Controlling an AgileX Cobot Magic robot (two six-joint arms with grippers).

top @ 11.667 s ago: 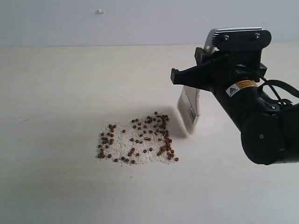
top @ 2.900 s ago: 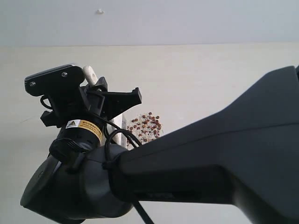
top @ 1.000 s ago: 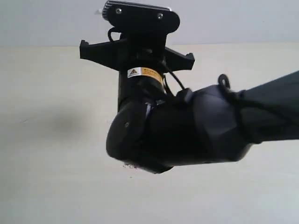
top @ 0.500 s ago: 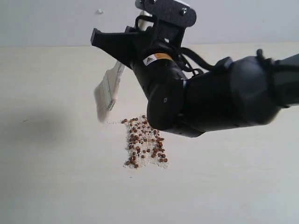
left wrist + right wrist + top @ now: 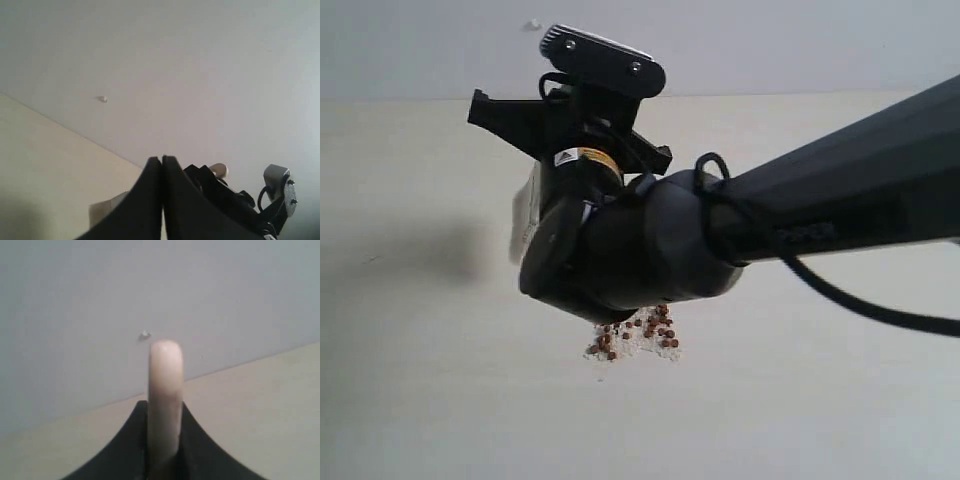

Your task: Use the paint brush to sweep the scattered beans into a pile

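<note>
**Exterior view:** the right gripper [image 5: 570,128], extended across the middle, is clamping the paint brush [image 5: 525,215] by its handle. The bristles are apparently hanging clear of the table [image 5: 410,400], left of the beans [image 5: 638,336], which are lying in a narrow band partly hidden under the arm.

**Left wrist view:** the left gripper [image 5: 161,200] is idling, jaws pressed together and empty.

**Right wrist view:** the pale handle is standing upright between narrowly set jaws.

**Technique:** the bristles should be landing flat just outside the band's edge, then drawing inward under light, even pressure
</note>
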